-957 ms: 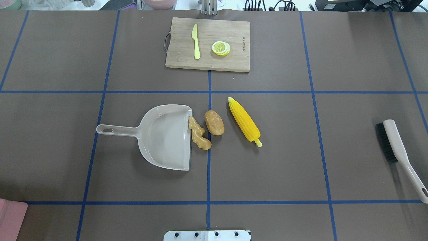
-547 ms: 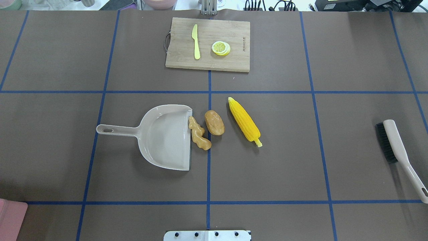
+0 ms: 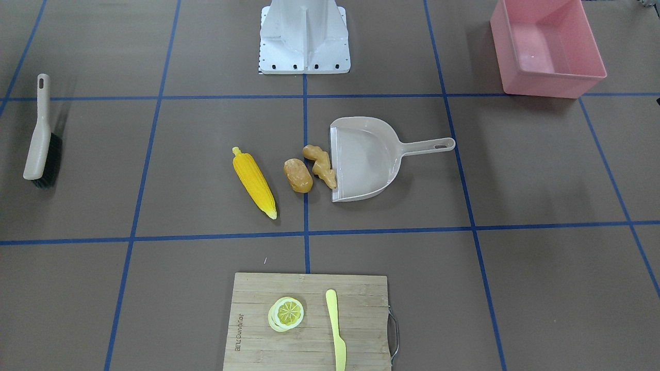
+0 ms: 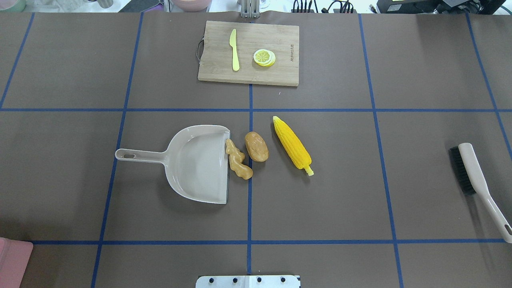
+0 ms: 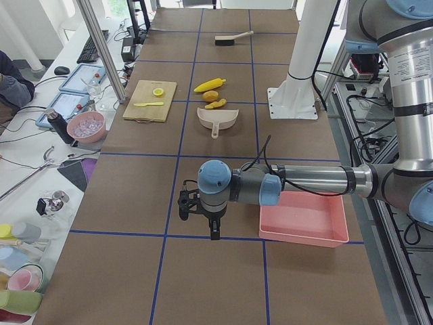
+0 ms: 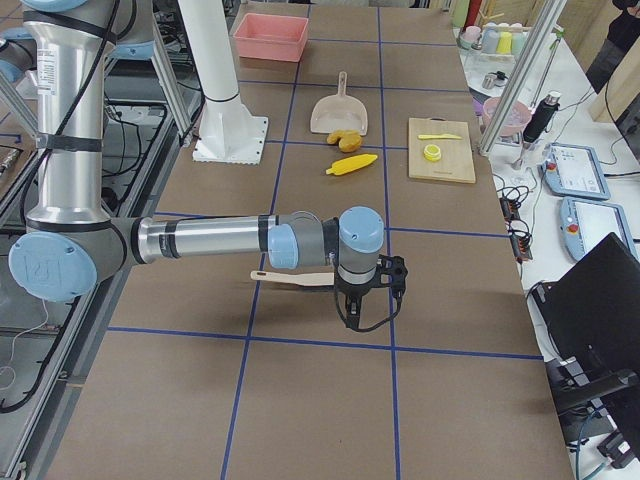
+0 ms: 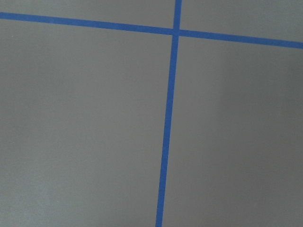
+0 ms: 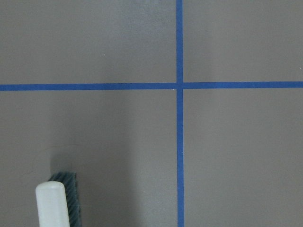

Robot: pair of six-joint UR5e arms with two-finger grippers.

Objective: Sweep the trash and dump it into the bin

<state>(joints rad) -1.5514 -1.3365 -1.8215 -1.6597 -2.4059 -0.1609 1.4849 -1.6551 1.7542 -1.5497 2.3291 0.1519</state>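
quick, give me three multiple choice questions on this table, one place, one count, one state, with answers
1. Relative to the dustpan, the ginger root lies: A) inside the pan B) at its open lip C) behind its handle
2. Toy foods lying directly on the brown table cover: A) two B) three C) five
3. The pink bin is: A) empty B) holding trash C) tipped on its side
Answers: 1 B, the root rests against the lip. 2 B, ginger root, potato-like lump, corn cob. 3 A, its bare floor shows from the front-facing view.
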